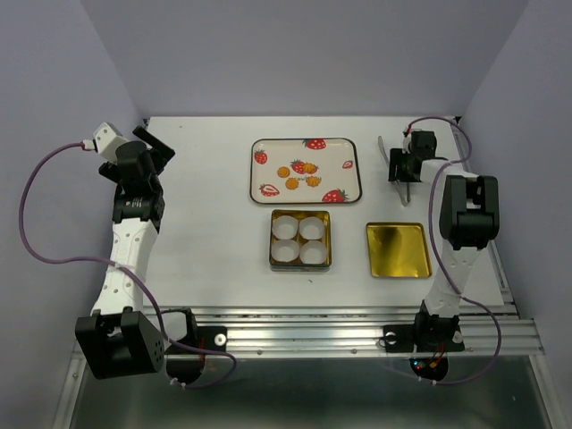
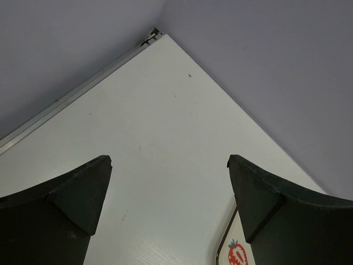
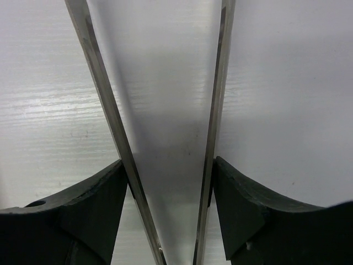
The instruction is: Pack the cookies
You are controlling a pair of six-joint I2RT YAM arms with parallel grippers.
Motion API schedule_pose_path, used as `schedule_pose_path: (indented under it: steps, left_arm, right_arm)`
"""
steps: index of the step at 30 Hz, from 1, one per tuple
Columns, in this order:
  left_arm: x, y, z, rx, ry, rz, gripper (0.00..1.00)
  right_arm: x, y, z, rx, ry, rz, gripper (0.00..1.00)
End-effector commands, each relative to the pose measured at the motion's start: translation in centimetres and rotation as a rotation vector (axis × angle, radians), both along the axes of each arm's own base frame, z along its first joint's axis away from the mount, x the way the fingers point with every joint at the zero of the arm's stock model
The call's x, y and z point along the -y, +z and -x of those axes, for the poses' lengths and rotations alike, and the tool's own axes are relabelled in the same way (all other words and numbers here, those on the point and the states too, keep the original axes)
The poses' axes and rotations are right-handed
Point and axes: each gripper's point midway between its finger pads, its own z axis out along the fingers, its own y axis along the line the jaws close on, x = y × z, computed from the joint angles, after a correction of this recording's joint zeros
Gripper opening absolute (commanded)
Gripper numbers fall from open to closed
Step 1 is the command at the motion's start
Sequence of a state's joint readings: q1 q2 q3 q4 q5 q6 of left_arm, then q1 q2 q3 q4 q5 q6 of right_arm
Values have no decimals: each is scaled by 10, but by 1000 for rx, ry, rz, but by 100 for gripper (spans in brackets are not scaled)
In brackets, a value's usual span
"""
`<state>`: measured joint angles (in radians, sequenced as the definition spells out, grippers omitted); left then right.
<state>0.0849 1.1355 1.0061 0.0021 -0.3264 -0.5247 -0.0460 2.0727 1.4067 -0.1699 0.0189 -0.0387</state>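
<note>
Several small round orange cookies lie on a white tray printed with strawberries at the back middle. In front of it stands a square tin holding white pleated paper cups. My right gripper is right of the tray, closing on metal tongs; in the right wrist view the two tong arms splay out between my gripper. My left gripper is open and empty at the far left; its wrist view shows bare table and a corner of the tray.
The tin's gold lid lies inside up on the table, right of the tin and near my right arm. Grey walls close in the table on the left, back and right.
</note>
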Motion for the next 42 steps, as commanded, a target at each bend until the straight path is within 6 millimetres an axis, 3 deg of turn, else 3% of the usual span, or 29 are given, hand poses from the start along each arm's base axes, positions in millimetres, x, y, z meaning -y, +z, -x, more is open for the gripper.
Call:
schedule_pose_path:
  steps: [1,4,7,9,12,18,21,25,29,35,41,42]
  left_arm:
    - [-3,16,4,44,19,-15,99]
    - [-3,15,5,45,23,-14,99]
    - [-3,15,5,47,22,-10,99]
    - [-3,14,5,46,23,-8,99]
    - [-1,16,4,54,13,-4,99]
    - [2,15,4,52,-4,-1,99]
    - [2,15,5,57,-2,2,99]
    - [1,15,5,58,0,1,99]
    - [2,16,2,65,-8,2,99]
    - [6,16,-8,68,-33,1,99]
    - [10,8,-18,51,-64,5,99]
    - [10,7,-19,48,-67,6,99]
  right_arm:
    - [0,-31,33,-121,-40,-13,65]
    - [9,-31,41,-137,-72,25,60]
    - [19,-29,46,-145,-107,73,44]
    - [20,-22,45,-130,-107,81,41]
    - [18,2,35,-72,-94,70,40]
    - [7,70,15,87,-63,15,32]
    - [2,101,14,155,-69,-21,32]
    - [-6,128,20,202,-35,-46,32]
    - [-29,148,32,219,73,-125,36]
    - [-47,175,49,234,132,-203,36]
    - [-90,188,70,216,258,-226,42]
    - [-105,189,74,210,291,-228,42]
